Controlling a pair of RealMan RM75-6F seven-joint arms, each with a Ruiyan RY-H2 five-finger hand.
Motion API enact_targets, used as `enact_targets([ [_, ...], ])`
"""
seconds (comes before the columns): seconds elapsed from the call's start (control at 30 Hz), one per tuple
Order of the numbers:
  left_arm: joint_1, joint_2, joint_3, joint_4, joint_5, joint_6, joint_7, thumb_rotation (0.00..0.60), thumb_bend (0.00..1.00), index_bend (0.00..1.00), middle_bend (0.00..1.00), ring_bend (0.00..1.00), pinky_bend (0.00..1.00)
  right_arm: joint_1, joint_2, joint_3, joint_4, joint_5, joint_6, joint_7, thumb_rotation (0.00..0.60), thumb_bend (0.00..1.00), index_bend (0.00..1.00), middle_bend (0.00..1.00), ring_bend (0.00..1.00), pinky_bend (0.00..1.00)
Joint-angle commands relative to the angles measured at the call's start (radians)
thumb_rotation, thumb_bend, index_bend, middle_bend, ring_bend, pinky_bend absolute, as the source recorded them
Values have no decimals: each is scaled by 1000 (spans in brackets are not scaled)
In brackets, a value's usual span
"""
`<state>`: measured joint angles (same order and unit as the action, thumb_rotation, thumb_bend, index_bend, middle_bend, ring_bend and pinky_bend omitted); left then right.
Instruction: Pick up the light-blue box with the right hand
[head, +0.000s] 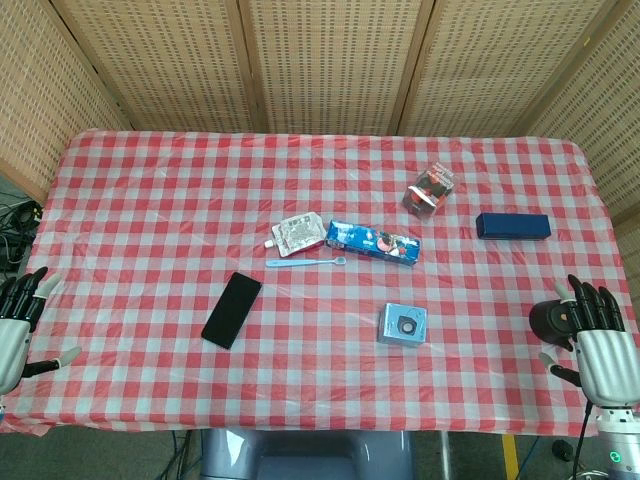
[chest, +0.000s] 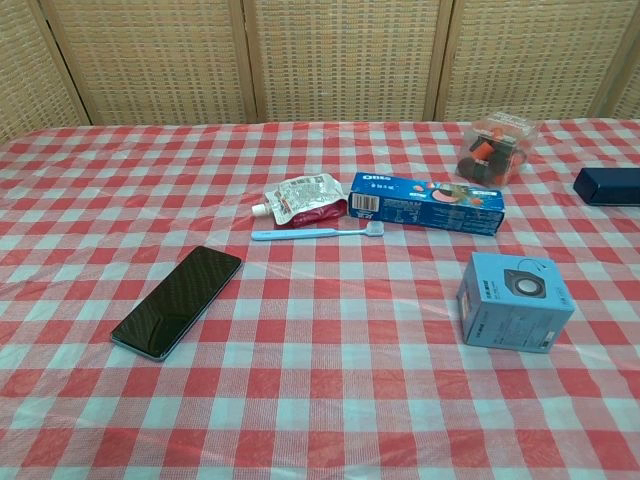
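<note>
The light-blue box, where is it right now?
The light-blue box lies on the checked tablecloth, near the front edge, right of the black phone and below the Oreo cookie box.

Frame edges crop the left robot hand (head: 12, 325) and dark-blue box (chest: 610, 186).

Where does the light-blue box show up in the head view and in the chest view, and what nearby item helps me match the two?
Head view: the light-blue box lies right of centre, near the table's front edge.
Chest view: the light-blue box sits at the right, in the middle of the picture's height.
Shared landmark: the long blue Oreo cookie box lies just beyond it, slightly to the left, in both views.
</note>
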<state>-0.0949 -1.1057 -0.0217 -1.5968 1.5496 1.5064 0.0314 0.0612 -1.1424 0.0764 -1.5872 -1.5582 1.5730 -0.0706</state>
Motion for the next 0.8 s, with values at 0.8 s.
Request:
enact_targets([
  [0.8, -17, -28, -37, 14, -66, -27, 45, 600, 0, 0, 0, 0, 0, 468, 46, 104, -435, 173, -698, -331, 600, 0, 0, 0, 0, 0],
])
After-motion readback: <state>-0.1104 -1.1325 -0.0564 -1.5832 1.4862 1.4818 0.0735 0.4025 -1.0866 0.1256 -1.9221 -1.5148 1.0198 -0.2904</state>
